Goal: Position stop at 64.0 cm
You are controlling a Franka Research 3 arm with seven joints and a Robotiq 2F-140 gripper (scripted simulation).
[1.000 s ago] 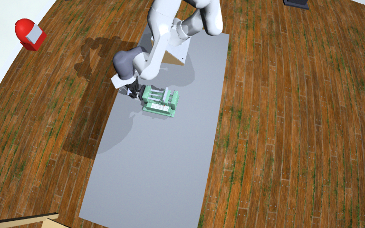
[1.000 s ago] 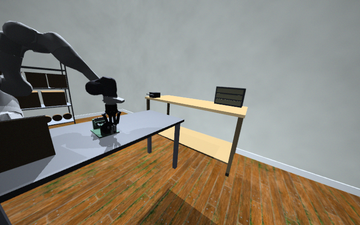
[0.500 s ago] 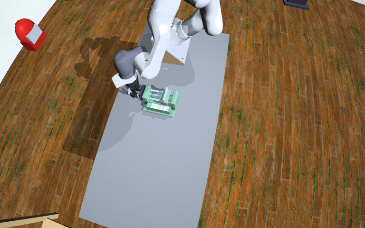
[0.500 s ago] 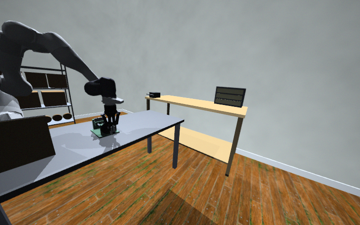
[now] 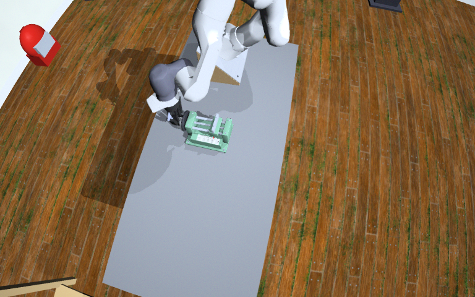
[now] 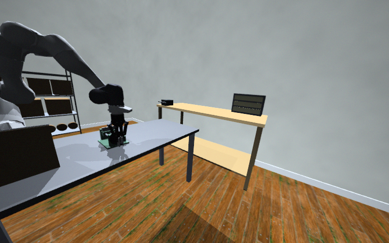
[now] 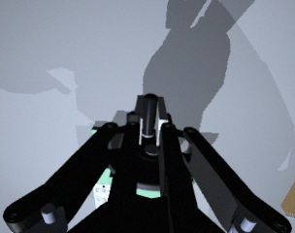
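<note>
1. the grey table (image 5: 196, 220) (image 6: 148, 129) (image 7: 31, 39) has a smooth, pale top with a dark edge; it carries the green device, which sits nearer one long edge than the other.
2. the white arm (image 5: 205, 47) (image 6: 61, 45) arches over the table; its dark wrist part bends down beside the device.
3. the black gripper (image 5: 175, 120) (image 6: 120, 140) (image 7: 149, 106) points downward at the handwheel end; its jaws are closed on the handwheel's grip.
4. the green device (image 5: 189, 142) (image 6: 102, 142) (image 7: 104, 177) is mint-coloured, on a flat base plate with small fasteners at its corners; two upright end blocks stand on the base, and it looks much darker in the exterior view.
5. the handwheel (image 5: 185, 120) (image 6: 112, 140) is round and nearly black; it stands on edge just outside one end block, partly hidden by the fingers.
6. the stop (image 5: 215, 124) is a pale grey bar over a green carriage; it lies crosswise between the end blocks, nearer the block away from the handwheel.
7. the pale rods (image 5: 200, 129) run lengthwise between the blocks; they look smooth and metallic.
8. the white scale (image 5: 204, 138) lies on a raised green ledge along the base; its marks are too small to read.
9. the grip (image 7: 148, 112) is a slim, dark cylinder; it sits between the fingertips.
10. the red pointer (image 5: 213, 137) is a tiny spot at the scale, past its middle, on the side away from the handwheel.
</note>
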